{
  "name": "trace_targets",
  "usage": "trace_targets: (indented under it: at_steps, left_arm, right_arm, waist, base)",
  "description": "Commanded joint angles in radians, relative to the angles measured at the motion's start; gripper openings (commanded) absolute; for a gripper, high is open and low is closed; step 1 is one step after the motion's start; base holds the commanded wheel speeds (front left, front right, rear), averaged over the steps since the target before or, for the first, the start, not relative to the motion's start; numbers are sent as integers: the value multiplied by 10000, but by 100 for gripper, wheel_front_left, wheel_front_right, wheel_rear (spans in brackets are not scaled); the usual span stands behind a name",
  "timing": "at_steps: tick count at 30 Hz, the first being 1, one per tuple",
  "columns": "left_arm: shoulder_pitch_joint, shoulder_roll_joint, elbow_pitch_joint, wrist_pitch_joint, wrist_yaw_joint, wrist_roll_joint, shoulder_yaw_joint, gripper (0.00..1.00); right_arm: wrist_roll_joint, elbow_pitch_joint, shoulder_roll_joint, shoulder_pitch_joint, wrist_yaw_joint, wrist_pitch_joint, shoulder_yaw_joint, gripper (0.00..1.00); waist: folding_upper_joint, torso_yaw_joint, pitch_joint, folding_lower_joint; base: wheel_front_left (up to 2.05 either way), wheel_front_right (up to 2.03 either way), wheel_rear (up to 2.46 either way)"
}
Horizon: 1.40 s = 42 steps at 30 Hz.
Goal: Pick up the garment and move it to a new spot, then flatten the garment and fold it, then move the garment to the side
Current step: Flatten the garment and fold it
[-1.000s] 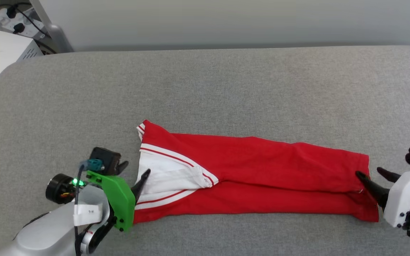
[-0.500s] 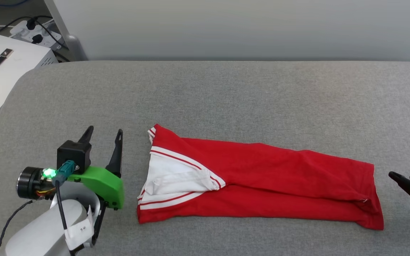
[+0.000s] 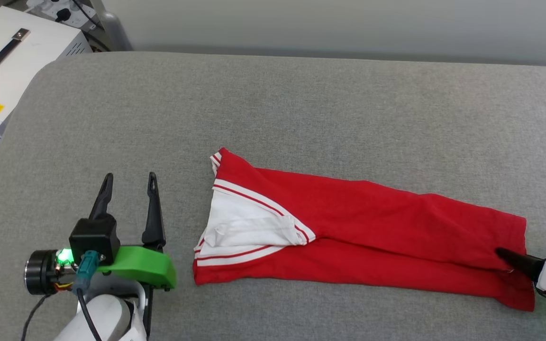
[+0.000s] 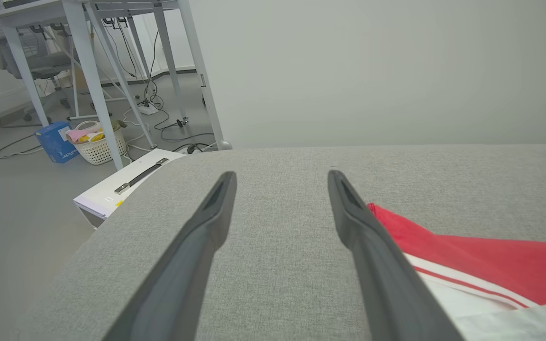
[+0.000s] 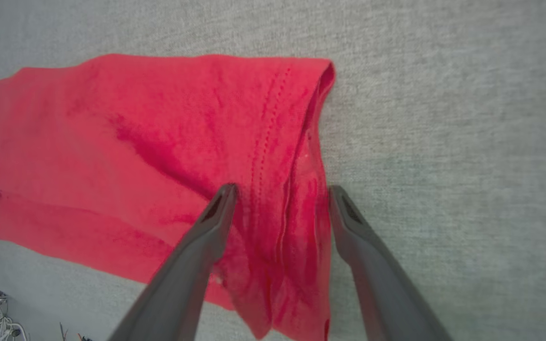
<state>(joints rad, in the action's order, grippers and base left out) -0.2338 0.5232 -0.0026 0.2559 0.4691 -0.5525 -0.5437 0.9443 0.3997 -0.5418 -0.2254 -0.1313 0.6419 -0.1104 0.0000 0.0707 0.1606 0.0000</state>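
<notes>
Grey woven fabric covers the wide padded surface [image 3: 301,104], which has a pale wall behind it. Off its far-left corner sits a white box [image 3: 12,57] with a black handle on top. In the left wrist view, white table legs [image 4: 93,80], a white basket [image 4: 96,144] and a blue box [image 4: 55,147] stand on the floor beyond that corner.

At the lower left, the left gripper [image 3: 130,176] points away from the robot. Its 2 dark fingers are spread wide with only bare grey fabric between them. It sits just beside the garment's left end and does not touch it.

The garment [image 3: 372,237] lies on the near half of the surface, folded into 1 long red band that runs left to right and slants slightly toward the robot at the right. A white sleeve [image 3: 244,227] with red-and-white striped trim lies on top at its left end. The stitched hem is at its right end.

At the far right, the right gripper [image 5: 282,188] is over that hem, also spread wide. In its wrist view, 1 finger lies over the red cloth and the other just past the hem edge, over grey fabric. The jaws are not closed on the cloth. I cannot tell whether the fingertips touch it.
</notes>
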Motion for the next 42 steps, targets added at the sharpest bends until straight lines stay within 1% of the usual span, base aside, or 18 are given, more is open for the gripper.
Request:
trace_targets:
  at_steps: [1, 4, 8, 11, 12, 13, 14, 17, 20, 21, 23, 28, 34, 38, 41, 42]
  left_arm:
    - [340, -251, 19, 58, -133, 250, 248, 100]
    - [718, -718, 52, 58, -362, 706, 855, 100]
    - [1152, -1301, -50, 58, -784, 1240, 1684, 100]
    - [1453, -1682, -157, 58, -1247, 1659, 2178, 100]
    - [1529, -1767, -133, 58, -1369, 1790, 2265, 100]
    - [1603, -1883, -99, 58, -1510, 1933, 2383, 100]
    - [1651, -1984, -85, 58, -1608, 2031, 2494, 100]
    - [1812, -2242, 10, 58, -1948, 2403, 2764, 100]
    - [1927, -2324, 105, 58, -2161, 2878, 2873, 100]
    - [1984, -2462, 107, 58, -2240, 2850, 2980, 100]
    - [2079, -2559, 149, 58, -2373, 2963, 3121, 100]
    - [2236, -2811, 178, 58, -2744, 3165, 3356, 100]
    - [2468, -3015, 279, 58, -3097, 3369, 3630, 100]
    - [2608, -3133, 389, 59, -3264, 3488, 3800, 100]
    - [2707, -3220, 459, 59, -3367, 3529, 3908, 100]
    - [2754, -3253, 495, 59, -3414, 3555, 3959, 100]
  right_arm:
    - [-69, 183, 117, -214, 6, -79, -127, 100]
    - [-52, 430, 317, -347, 6, -52, -542, 100]
    - [101, 578, 525, -483, 6, -110, -1014, 100]
    - [134, 727, 528, -562, 6, -224, -1373, 100]
    - [148, 764, 507, -579, 6, -283, -1467, 64]
    - [186, 826, 481, -602, 6, -370, -1557, 13]
    - [229, 881, 458, -621, 6, -427, -1623, 0]
    - [360, 1060, 287, -688, 6, -731, -1739, 0]
    - [497, 1204, 13, -744, 6, -1004, -1720, 0]
    - [551, 1247, -112, -759, 6, -1108, -1676, 0]
    - [630, 1325, -387, -757, 6, -1247, -1571, 0]
    - [698, 1622, -1360, -668, 6, -1471, -1373, 0]
    - [277, 2030, -2221, -589, 6, -1473, -1180, 0]
    - [282, 1954, -2413, -532, 6, -1278, -1088, 0]
    - [508, 1473, -2389, -404, 6, -1023, -1090, 0]
    - [567, 1089, -2395, -317, 6, -872, -1148, 0]
  waist:
    - [0, 132, 160, 0]
    - [0, 180, 231, 0]
    - [0, 197, 258, 0]
    - [0, 202, 245, 0]
    - [0, 202, 235, 0]
    - [0, 205, 218, 0]
    - [0, 203, 204, 0]
    - [0, 170, 90, 0]
    - [0, 114, -51, 0]
    - [0, 91, -112, 0]
    - [0, 54, -207, 0]
    - [0, 13, -419, 0]
    - [0, -48, -655, 0]
    - [0, -82, -839, 0]
    - [0, -104, -966, 0]
    - [0, -117, -1024, 0]
  base:
    - [0, 0, 0]
    - [0, 0, 0]
    - [0, 0, 0]
    - [0, 0, 0]
    - [0, 0, 0]
    - [0, 0, 0]
    - [0, 0, 0]
    - [0, 0, 0]
    - [0, 0, 0]
    - [0, 0, 0]
    - [0, 0, 0]
    - [0, 0, 0]
    - [0, 0, 0]
    - [0, 0, 0]
    - [0, 0, 0]
    - [0, 0, 0]
